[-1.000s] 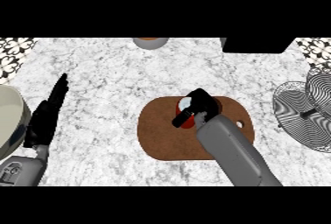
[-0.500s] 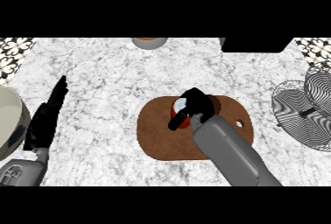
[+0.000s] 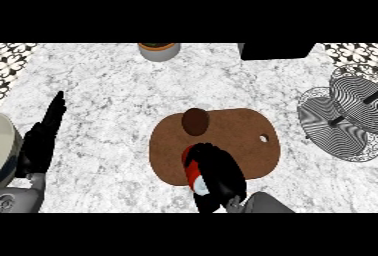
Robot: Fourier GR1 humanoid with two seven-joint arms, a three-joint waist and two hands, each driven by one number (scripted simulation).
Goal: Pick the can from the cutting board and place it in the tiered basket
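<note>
Marble is covering the whole desk (image 3: 111,90), white with grey veining. Near the middle a brown cutting board (image 3: 244,135) is lying flat, rounded at the corners, with a small hole near its right edge. A dark brown round patch (image 3: 196,121) is sitting on the board's upper left part; what it is cannot be told from here.

The right hand (image 3: 218,177) is hanging over the board's lower left part, its black fingers (image 3: 210,157) curling round the can (image 3: 196,179). Only a strip of the can's red side and a bit of its pale end are showing between fingers and thumb; whether it is touching the board or raised above it cannot be told.

The tiered basket (image 3: 347,117) is standing at the desk's right edge, a narrow gap away from the board, its wire trays striped black and white. Nothing is visibly lying in the trays.

The left hand (image 3: 40,140) is resting at the left edge, fingers straight and pressed together, pointing up the view. Beside it a pale rounded bowl (image 3: 6,150) is poking in from the left.

At the far edge a grey pot (image 3: 159,51) with a dark brown top is standing, and a black box (image 3: 277,50) to its right.
</note>
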